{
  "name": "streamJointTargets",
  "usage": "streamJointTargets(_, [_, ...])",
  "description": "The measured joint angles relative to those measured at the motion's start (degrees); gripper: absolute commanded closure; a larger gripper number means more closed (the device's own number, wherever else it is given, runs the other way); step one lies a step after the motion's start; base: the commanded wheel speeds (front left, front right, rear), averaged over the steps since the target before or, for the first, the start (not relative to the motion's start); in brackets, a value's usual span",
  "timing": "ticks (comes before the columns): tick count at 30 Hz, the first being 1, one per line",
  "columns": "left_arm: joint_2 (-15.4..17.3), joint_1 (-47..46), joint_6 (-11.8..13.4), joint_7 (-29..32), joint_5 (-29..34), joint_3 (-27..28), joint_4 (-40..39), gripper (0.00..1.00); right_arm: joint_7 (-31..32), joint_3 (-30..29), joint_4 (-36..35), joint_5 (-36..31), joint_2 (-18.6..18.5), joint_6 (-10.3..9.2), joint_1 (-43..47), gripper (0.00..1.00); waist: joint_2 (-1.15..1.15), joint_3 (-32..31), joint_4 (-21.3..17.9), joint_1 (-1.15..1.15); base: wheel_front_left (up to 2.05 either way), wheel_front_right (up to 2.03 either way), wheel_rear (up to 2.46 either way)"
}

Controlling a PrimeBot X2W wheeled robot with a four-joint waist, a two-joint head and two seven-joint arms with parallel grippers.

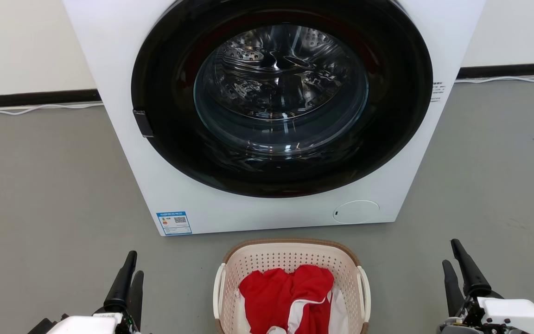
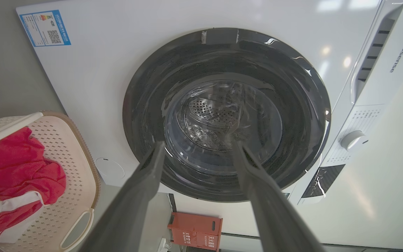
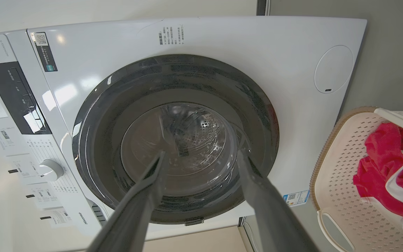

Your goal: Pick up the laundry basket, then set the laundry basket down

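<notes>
The left gripper [image 1: 135,265] is empty, its two dark fingers parted and aimed at the washing machine [image 1: 109,55]. The right gripper [image 1: 450,253] matches it, fingers apart with nothing between them. In each wrist view the gap between the fingers frames the machine's round glass door [image 1: 281,97], which is shut.

Both grippers sit a little back from the machine's front. Between them, though well apart from either, the laundry basket [image 1: 290,260] stands on the grey floor [image 1: 40,208], just in front of the machine and under its door. A red garment [image 1: 290,287] with white trim lies crumpled inside. The basket's white side handles, one on the left [image 1: 219,290] and one on the right [image 1: 365,287], are free and untouched.

By the look of it the pick-up has not begun, and this is the approach. The next move probably calls for both arms to swing inward and down from the machine's front to the basket's two sides. Each gripper would then close on a handle or on the brown rim, level with the other so the light basket lifts without tipping its load.
</notes>
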Motion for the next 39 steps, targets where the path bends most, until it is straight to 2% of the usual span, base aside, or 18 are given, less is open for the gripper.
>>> streamJointTargets(18, [0.37,-0.31,0.0,-3.12,4.33,-2.16,-1.53,0.0,-3.1,3.28,-2.24,-3.54,-0.69,0.0,-0.08,0.0,0.0,0.37,-0.06,-0.01,0.0,0.0,0.0])
streamJointTargets(30, [0.42,-1.16,0.0,-5.21,12.21,-2.58,-2.96,0.0,-5.2,5.38,-4.12,-9.6,-1.18,0.0,-0.74,0.0,0.0,0.53,-0.1,-0.02,0.0,0.0,0.0])
streamJointTargets(39, [0.76,-1.24,0.0,-6.46,21.26,-3.86,-3.63,0.0,-6.68,7.01,-4.5,-14.58,-1.7,0.0,-1.07,0.0,0.0,0.71,-0.07,-0.02,0.0,0.0,0.0])
